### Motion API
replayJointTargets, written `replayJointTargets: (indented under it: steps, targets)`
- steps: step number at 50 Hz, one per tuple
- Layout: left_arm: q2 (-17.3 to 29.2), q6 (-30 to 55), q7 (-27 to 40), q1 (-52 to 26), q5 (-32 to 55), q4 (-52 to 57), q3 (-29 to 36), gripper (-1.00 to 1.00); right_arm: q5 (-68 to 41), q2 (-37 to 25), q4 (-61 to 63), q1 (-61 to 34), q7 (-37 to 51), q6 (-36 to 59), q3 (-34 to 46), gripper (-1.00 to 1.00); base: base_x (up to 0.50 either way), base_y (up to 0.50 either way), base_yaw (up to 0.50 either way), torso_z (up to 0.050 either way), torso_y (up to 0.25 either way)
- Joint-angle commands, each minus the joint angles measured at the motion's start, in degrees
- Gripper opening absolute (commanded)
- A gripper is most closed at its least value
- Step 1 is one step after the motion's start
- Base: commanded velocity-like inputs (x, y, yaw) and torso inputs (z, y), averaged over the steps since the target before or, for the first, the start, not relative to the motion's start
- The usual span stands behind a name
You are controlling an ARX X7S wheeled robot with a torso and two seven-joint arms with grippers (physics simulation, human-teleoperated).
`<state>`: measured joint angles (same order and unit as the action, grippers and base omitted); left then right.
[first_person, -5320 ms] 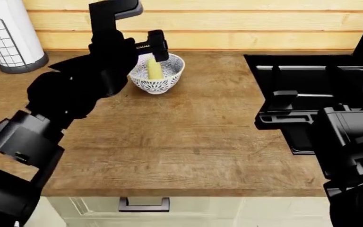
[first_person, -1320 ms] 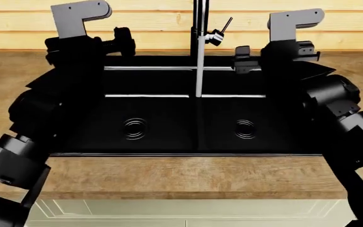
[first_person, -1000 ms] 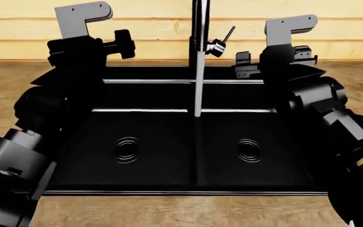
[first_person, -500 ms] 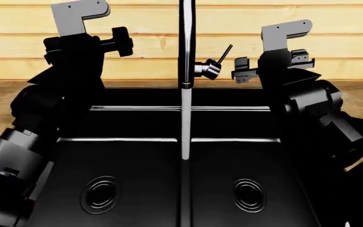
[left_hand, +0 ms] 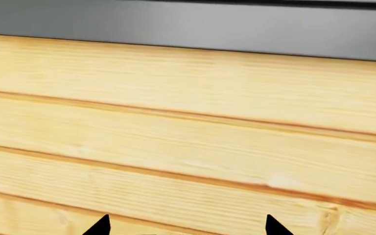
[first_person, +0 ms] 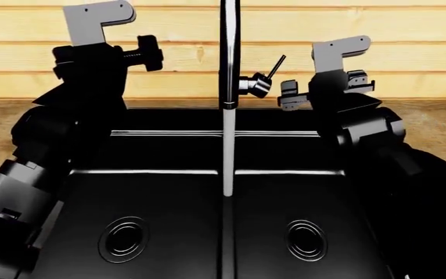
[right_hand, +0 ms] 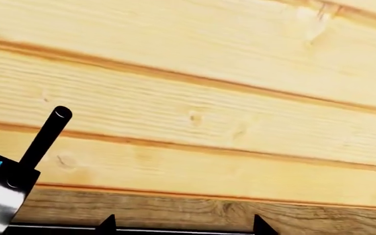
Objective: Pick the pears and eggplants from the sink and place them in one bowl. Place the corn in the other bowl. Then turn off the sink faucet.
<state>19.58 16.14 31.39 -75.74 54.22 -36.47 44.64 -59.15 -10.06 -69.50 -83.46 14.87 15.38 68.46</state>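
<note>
Head view alone shows water (first_person: 227, 151) running into sink (first_person: 169, 192).

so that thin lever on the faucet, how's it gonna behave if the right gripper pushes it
The lever is a thin, smooth dark stick, so the right gripper beside it may slip off. It looks rigid, and it probably pivots at its chrome hub rather than bending. Water is running, so it likely has travel left.
</note>
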Motion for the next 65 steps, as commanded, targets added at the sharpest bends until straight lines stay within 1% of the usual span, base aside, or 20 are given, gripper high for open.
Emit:
replayJointTargets:
  steps: [1, 5, 11, 24, 30, 43, 58, 65]
  targets:
    - [0.41, 0.81, -2.04, 0.07, 0.34, 1.22, 0.61, 1.00, 4.71, 3.65, -5.41, 0.77, -3.34, -3.90, -0.17, 1.00, 0.00, 0.00, 0.00, 0.000, 0.000]
    - [0.46, 0.82, -2.48, 0.13, 0.29, 1.00, 0.73, 1.00, 7.27, 3.89, -5.41, 0.88, -3.38, -4.68, -2.17, 1.00, 0.00, 0.00, 0.00, 0.000, 0.000]
    - [0.12, 1.03, -3.09, 0.06, 0.13, 0.12, 1.06, 1.00, 10.67, 3.62, -5.40, 0.95, -3.03, -5.22, -5.84, 1.00, 0.00, 0.00, 0.00, 0.000, -0.250]
    - [0.37, 0.64, -3.53, 0.59, 0.92, 0.62, 0.33, 1.00, 17.76, 3.93, -5.43, 1.27, -3.35, -5.00, -12.99, 1.00, 0.00, 0.00, 0.00, 0.000, 0.000]
    - [0.33, 0.72, -3.85, 0.58, 0.03, 0.08, 1.13, 1.00, 22.89, 4.57, -5.44, 1.62, -3.76, -4.90, -18.05, 1.00, 0.00, 0.00, 0.00, 0.000, -0.068]
    - [0.72, 0.08, -3.58, 1.03, 0.70, 1.03, 0.21, 1.00, 36.01, 5.76, -5.46, 1.60, -2.50, -5.59, -29.51, 1.00, 0.00, 0.00, 0.00, 0.000, 0.000]
    - [1.67, 0.28, -3.14, 1.48, 1.07, 2.41, -0.17, 1.00, 48.90, 8.52, -5.47, 2.77, -10.48, -6.32, -41.40, 1.00, 0.00, 0.00, 0.00, 0.000, 0.000]
    - [1.69, 0.26, -3.28, 1.38, 1.10, 2.16, -0.27, 1.00, 52.40, 9.10, -5.47, 2.61, -11.52, -7.39, -45.05, 1.00, 0.00, 0.00, 0.00, 0.000, 0.000]
